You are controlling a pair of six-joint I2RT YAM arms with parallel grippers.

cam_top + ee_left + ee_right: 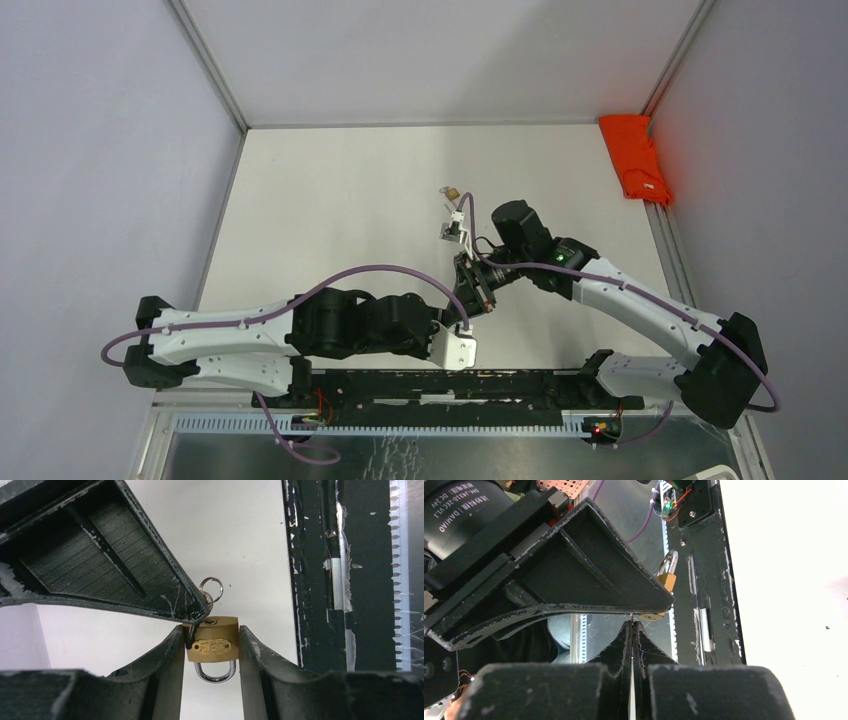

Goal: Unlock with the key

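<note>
The padlock (212, 647) is held in the air above the middle of the tabletop (330, 200), a little toward its near edge. The left gripper (211, 630) has it clamped: its fingers (170, 655) stand quite wide and press on the two narrow sides of the brass body. The label faces the left wrist camera and the shackle (215, 679) hangs free below.

The right gripper (631, 627) is fully closed, tips together, right at the keyhole end of the padlock. The key (207, 598) with its ring (221, 587) shows just beside that tip. I judge the key is pinched there, but I cannot tell whether its blade is already in the keyhole.

The padlock looks small, solid and stiff, probably heavy for its size, and its smooth sides may slip. The hold on the body sides is good, because the keyhole and shackle remain free. The key is thin and light, so it can twist in the pinch; it is better held by its flat head.

No box or tray is in view. A small brass thing (450, 191), too small to name, lies nearer the far edge, and a red cloth (637, 160) lies by the far right corner
</note>
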